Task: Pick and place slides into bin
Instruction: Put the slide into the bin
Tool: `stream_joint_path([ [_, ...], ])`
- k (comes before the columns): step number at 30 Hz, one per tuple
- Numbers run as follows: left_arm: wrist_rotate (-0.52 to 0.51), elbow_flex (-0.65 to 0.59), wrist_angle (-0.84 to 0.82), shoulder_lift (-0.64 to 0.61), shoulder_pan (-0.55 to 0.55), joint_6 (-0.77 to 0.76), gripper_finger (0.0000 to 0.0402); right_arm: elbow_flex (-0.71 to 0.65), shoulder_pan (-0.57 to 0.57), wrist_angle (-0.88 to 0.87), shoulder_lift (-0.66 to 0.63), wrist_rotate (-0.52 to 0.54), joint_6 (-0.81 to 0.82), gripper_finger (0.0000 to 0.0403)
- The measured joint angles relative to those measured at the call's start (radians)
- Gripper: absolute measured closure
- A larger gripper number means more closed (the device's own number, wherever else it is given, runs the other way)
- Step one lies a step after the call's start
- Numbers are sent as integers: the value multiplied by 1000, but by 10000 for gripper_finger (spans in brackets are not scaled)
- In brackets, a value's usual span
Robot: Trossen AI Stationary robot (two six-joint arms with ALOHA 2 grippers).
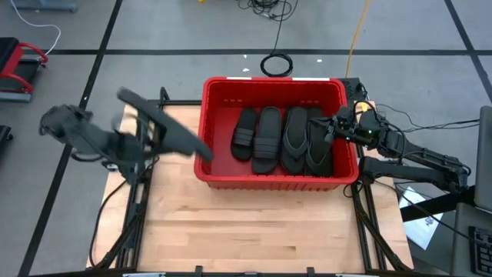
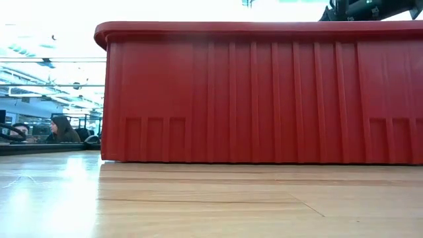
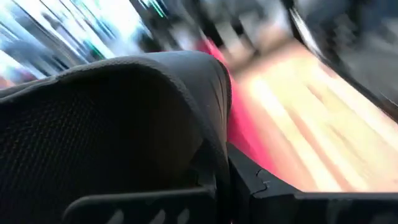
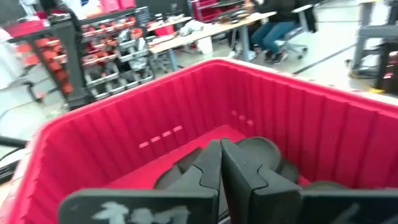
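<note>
The red bin (image 1: 273, 181) stands at the table's middle, and several black slides (image 1: 267, 138) lie side by side on its floor. One more black slide (image 1: 173, 131) hangs in the air left of the bin, with my left gripper (image 1: 150, 142) shut on it. It fills the left half of the left wrist view (image 3: 112, 124). My right gripper (image 1: 332, 127) hovers shut and empty over the bin's right part, above the slides there (image 4: 261, 149). The low view shows the bin's near wall (image 2: 264, 92). My left gripper is shut on the black slide, near one long edge (image 3: 208, 165). The slide's own body hides the exact spot. The slide is lifted clear of the table and lies slanted, with one end (image 1: 204, 150) close to the bin's left wall.
Bare wooden table top (image 1: 254, 223) lies in front of the bin. A coiled cable (image 1: 275, 64) lies on the floor behind it, and red equipment (image 1: 15, 69) stands at the far left. People sit in the room beyond (image 2: 63, 129).
</note>
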Motion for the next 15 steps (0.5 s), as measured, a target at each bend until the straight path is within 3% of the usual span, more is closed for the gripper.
stream_joint_path([
  [4,37,1,382,16,170,270,400,0,0,1,0,9,4,399],
  [7,219,7,549,79,307,370,400,0,0,1,0,7,32,399],
  [9,338,43,562,146,382,399,400,0,0,1,0,-4,37,399],
  [15,488,304,484,433,546,505,400,0,0,0,0,-104,4,399],
])
